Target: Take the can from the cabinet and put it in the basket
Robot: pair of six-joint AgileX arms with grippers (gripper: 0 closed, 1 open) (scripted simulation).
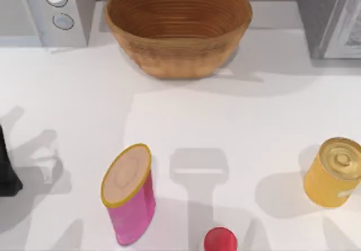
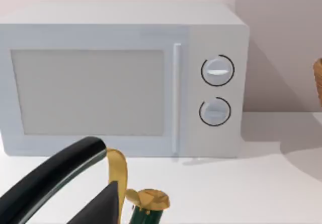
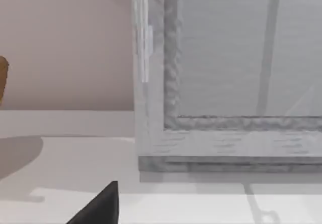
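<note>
The can is in view. The grey cabinet point(image 1: 330, 17) stands at the table's back right. In the right wrist view its pale, white-framed door panel point(image 3: 226, 83) faces the camera and looks shut. The brown wicker basket point(image 1: 178, 28) sits at the back middle with nothing inside it, and its rim edges into the left wrist view point(image 2: 318, 80). My left arm point(image 1: 5, 166) is a dark shape at the table's far left edge, and its gripper point(image 2: 108, 206) points at the white appliance. My right gripper point(image 3: 100, 206) shows as a dark tip low before the cabinet door.
A white appliance with two round knobs point(image 1: 51, 8) stands at the back left. A pink cylinder with a yellow rim point(image 1: 131, 197) stands at the front left of centre. A squat golden tin point(image 1: 334, 172) is at the right, and a small red round object point(image 1: 220, 241) is at the front edge.
</note>
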